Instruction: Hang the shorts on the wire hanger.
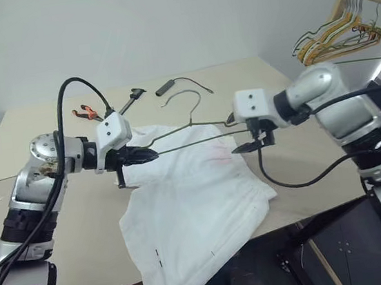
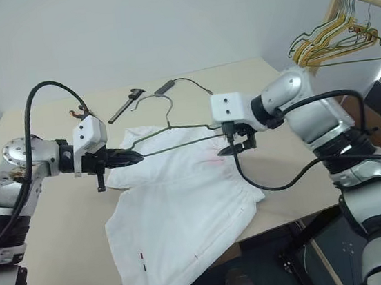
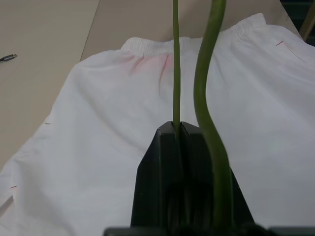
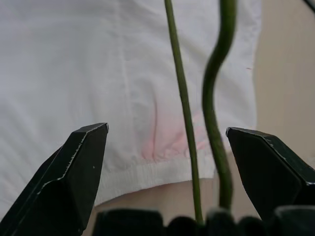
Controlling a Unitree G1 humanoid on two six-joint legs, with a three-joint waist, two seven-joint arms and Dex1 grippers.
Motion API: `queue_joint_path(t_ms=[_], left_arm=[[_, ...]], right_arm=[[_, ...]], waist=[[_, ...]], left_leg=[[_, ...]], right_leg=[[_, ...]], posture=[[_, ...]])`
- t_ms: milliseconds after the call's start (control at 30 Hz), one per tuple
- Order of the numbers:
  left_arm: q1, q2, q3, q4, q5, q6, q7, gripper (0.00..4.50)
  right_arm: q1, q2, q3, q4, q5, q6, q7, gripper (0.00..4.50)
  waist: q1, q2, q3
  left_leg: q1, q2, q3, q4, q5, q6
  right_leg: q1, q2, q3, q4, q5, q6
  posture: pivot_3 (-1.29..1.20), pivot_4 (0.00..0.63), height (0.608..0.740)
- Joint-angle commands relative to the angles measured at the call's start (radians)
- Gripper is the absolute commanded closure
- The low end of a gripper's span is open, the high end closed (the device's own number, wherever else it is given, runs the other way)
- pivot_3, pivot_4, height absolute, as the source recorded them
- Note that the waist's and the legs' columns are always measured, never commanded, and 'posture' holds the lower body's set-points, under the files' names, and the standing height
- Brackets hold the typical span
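- Left claw [image 1: 152, 155] is pinched tight on one corner of the wire hanger [image 1: 196, 133], so the hanger hangs in the air above the shorts [image 1: 198, 204], hook pointing off toward 12 o'clock.
- Right claw [image 1: 250, 145] is spread wide at the hanger's other corner; in the right wrist view the two wires run between its fingers [image 4: 78, 167] with a gap either side, so I'd say it grips nothing right now.
- Progress-wise: hanger is up and held, but no part of the shorts is on it. They lie flat on the bench [image 1: 266, 77], waistband toward 3 o'clock, legs pointing left, the nearer one spilling over the near edge at 6. Getting the fabric over the bottom bar is all still to do, I reckon.
- Materials: the hanger is thin olive-green wire, triangular, with a kink near each corner. The shorts are thin, floppy white cloth with a gathered elastic waistband and a faint pink smudge just below it.
- Further out: pliers with orange handles [image 1: 87, 113] at about 11 o'clock, a black cable with a plug [image 1: 166, 87] at 12, and a bunch of yellow and tan hangers [image 1: 340, 30] on a rail at 2 o'clock.
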Motion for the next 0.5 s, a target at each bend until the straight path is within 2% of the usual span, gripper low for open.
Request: queue_joint_path(t_ms=[33, 333, 367, 500], left_arm=[[-0.003, 0.002, 0.02, -0.05, -0.004, -0.005, 0.01, 4.5], [0.008, 0.0, 0.008, -0.058, 0.009, -0.013, 0.016, 4.5], [0.006, -0.002, 0.002, -0.055, 0.015, -0.017, 0.018, 4.5], [0.0, -0.015, 0.0, -0.038, 0.017, -0.055, 0.003, 4.5]], right_arm=[[-0.053, 0.023, -0.012, 0.048, -0.05, -0.025, 0.005, 0.97], [-0.062, 0.041, -0.037, 0.04, -0.061, -0.034, 0.051, 4.22], [-0.056, 0.039, -0.037, 0.026, -0.059, -0.029, 0.059, 4.47], [-0.027, 0.032, -0.045, -0.014, -0.051, -0.01, 0.08, 4.47]], waist=[[0.001, 0.0, 0.0], [0.001, 0.0, 0.0], [0.001, 0.0, 0.0], [0.001, 0.0, 0.0]], left_leg=[[0.0, 0.0, 0.0, 0.0, 0.0, 0.0], [0.001, 0.0, -0.001, 0.001, 0.0, 0.0], [0.001, 0.0, -0.001, 0.001, 0.0, 0.0], [0.0, 0.0, -0.001, 0.0, 0.0, 0.0]], right_leg=[[0.0, 0.0, 0.0, 0.0, 0.0, 0.0], [0.001, 0.0, -0.001, 0.0, 0.0, 0.0], [0.001, 0.0, -0.001, 0.0, 0.0, 0.0], [0.001, 0.0, -0.001, 0.0, 0.0, 0.0]], posture=[[-0.1, 0.0, 0.74], [-0.11, 0.0, 0.74], [-0.11, 0.0, 0.74], [-0.12, 0.0, 0.74]])
